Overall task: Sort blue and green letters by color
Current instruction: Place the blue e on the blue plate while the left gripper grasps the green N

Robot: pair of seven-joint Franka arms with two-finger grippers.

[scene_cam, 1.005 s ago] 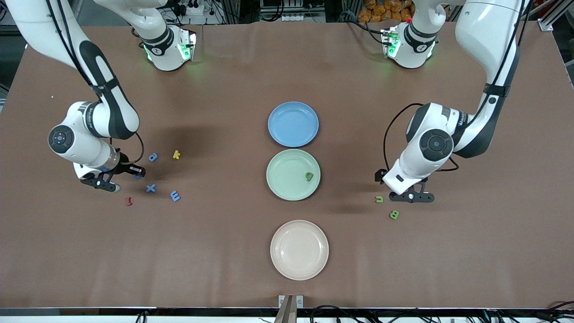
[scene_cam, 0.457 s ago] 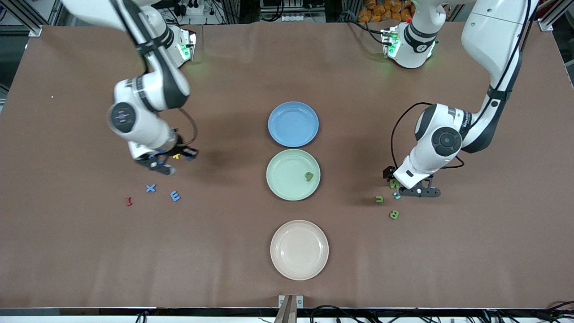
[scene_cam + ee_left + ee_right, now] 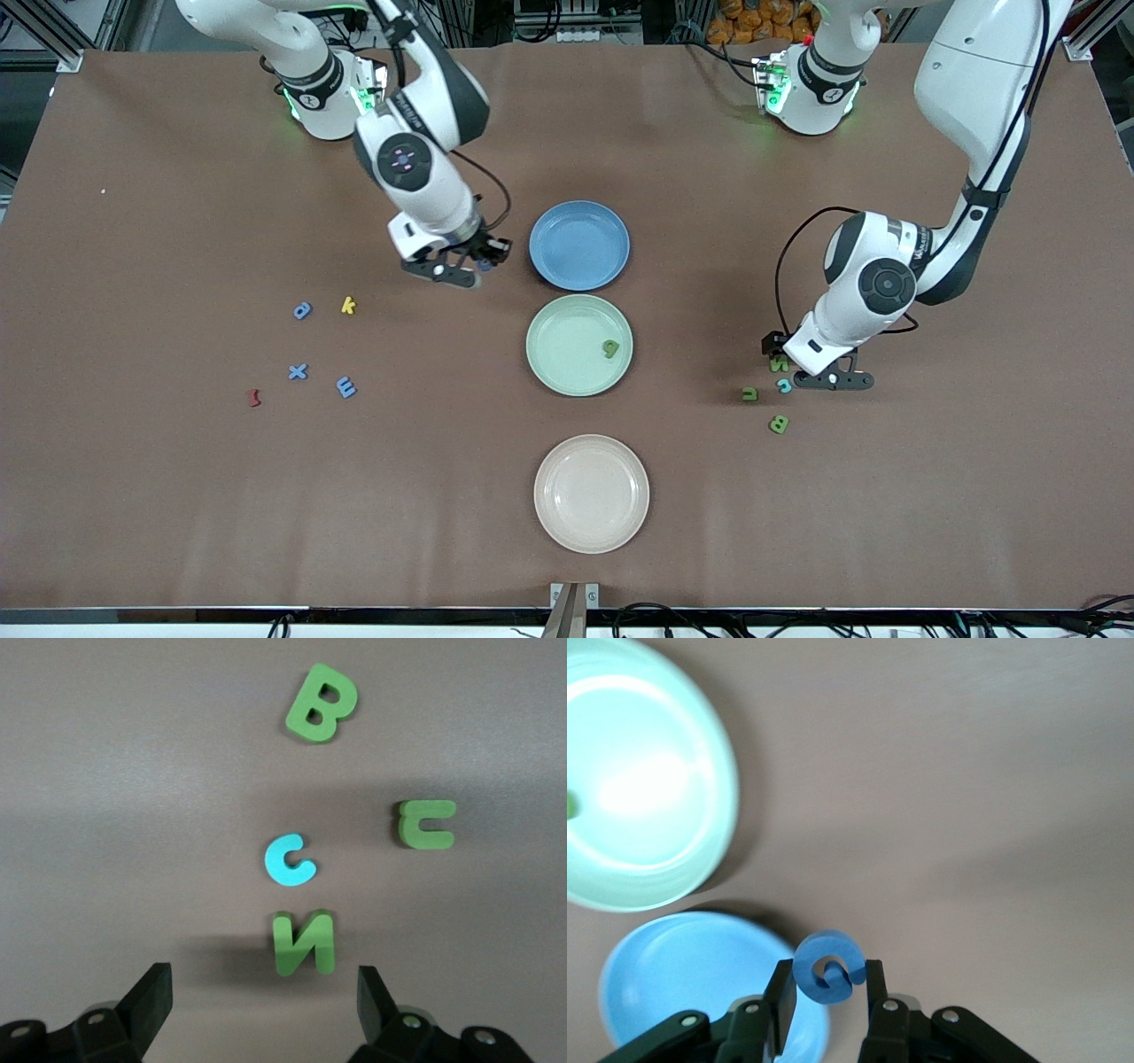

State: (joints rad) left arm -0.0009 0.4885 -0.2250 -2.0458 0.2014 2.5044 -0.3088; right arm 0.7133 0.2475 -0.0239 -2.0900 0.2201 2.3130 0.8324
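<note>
- Three round, shallow plates sit in a row down the middle of my brown, matte table (image 3: 797, 532): nearest the front camera the smooth pale pink plate (image 3: 591, 494), then the pale green plate (image 3: 579, 345), then the blue plate (image 3: 579, 245).
- One olive green curled letter (image 3: 610, 348) lies in the green plate, by the rim toward the left arm's end.
- Toward the left arm's end, I see the chunky green B (image 3: 779, 424) nearest the camera, then the green u (image 3: 749, 393), the small light blue c (image 3: 783, 385) and the green N (image 3: 779, 362).
- My left gripper (image 3: 819, 381) hangs low over that cluster, its dark fingers spread wide with nothing between them; in the left wrist view the blocky N (image 3: 304, 943) lies just ahead of the gap.
- Toward the right arm's end lie the dark red squiggly letter (image 3: 253, 398), the blue E (image 3: 346, 386), the blue x (image 3: 298, 371), then the blue a (image 3: 302, 310) and the yellow k (image 3: 348, 305) side by side.
- My right gripper (image 3: 461, 266) is just beside the blue plate, clamped on a thick, curled blue letter (image 3: 828, 968) with a foam-like look.
</note>
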